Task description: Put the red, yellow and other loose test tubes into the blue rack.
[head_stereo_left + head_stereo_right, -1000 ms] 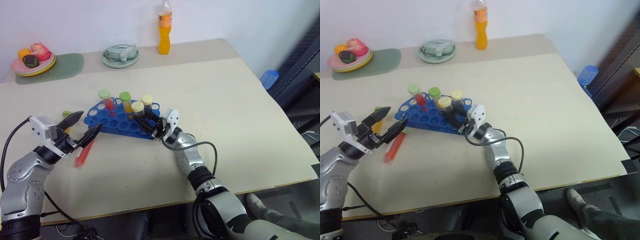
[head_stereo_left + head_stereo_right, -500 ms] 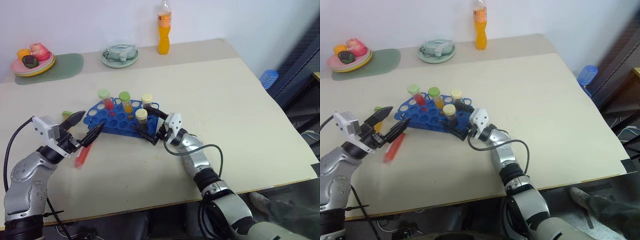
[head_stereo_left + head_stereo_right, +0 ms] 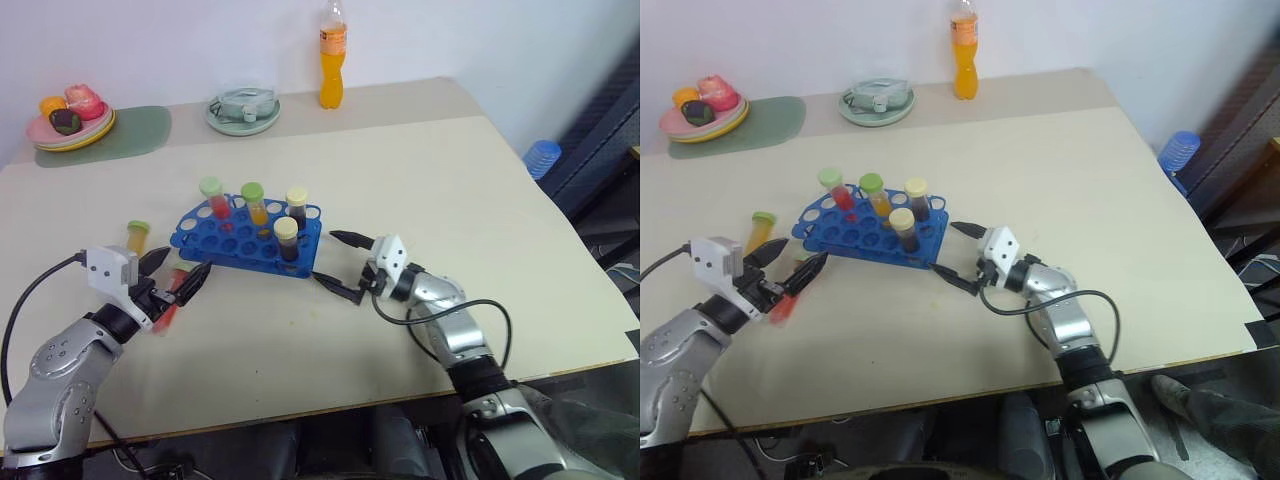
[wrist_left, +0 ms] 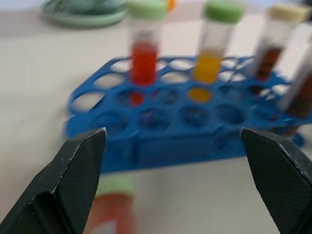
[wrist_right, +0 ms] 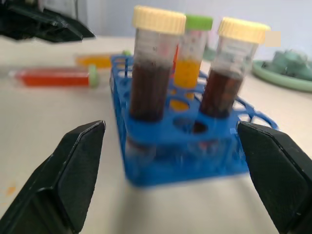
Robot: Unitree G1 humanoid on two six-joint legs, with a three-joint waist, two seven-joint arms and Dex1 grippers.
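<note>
The blue rack [image 3: 232, 243] stands on the table and holds a red tube [image 3: 212, 196], a yellow tube [image 3: 254, 201] and two brown tubes with cream caps [image 3: 287, 240]. A loose red tube [image 3: 165, 312] lies on the table left of the rack, just beneath my open left gripper [image 3: 185, 268]. A loose yellow tube with a green cap [image 3: 135, 236] lies further left. My right gripper [image 3: 328, 260] is open and empty, a short way right of the rack, pointing at it. The right wrist view shows both brown tubes [image 5: 151, 78] upright in the rack.
At the back of the table stand an orange drink bottle [image 3: 332, 55] and a pale green dish [image 3: 242, 112]. A plate of fruit [image 3: 72, 115] rests on a green mat [image 3: 125, 135]. A blue object [image 3: 541, 156] sits off the table's right edge.
My right gripper has opened, left a brown tube standing in the rack's front row and drawn back to the right. My left gripper has tipped down over the red tube.
</note>
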